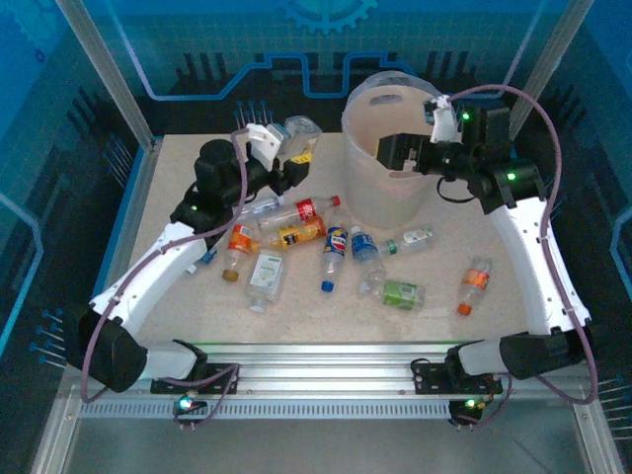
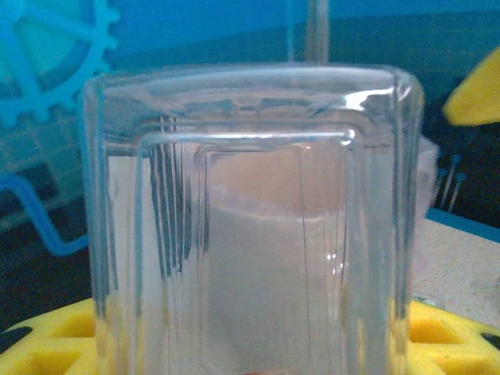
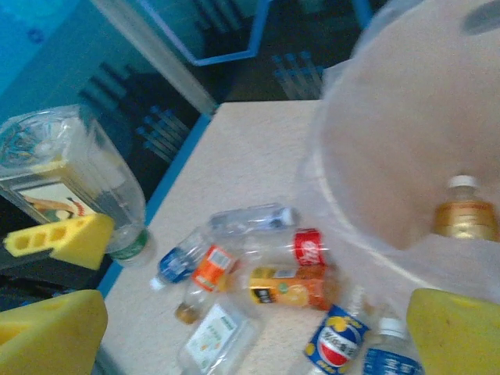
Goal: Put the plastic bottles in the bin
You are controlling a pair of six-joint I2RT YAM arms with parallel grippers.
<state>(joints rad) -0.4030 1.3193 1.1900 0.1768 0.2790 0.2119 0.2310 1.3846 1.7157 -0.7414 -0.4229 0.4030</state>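
Bin (image 1: 367,173): large, round, off-white, upright; handle slot cut below the rim; clear liner; a brown-labelled bottle (image 3: 465,212) with a white cap shows upright at its liner. Clear square bottle (image 1: 296,136): aloft, just left of the bin, base tilted up. Lying on their sides in front of the bin: red-labelled bottle (image 1: 308,210); orange juice bottle (image 1: 296,233); blue-labelled bottle (image 1: 334,249); green-labelled bottle (image 1: 397,293). Orange-labelled bottle (image 1: 474,284): apart, front-right of the bin, orange cap pointing away from it.
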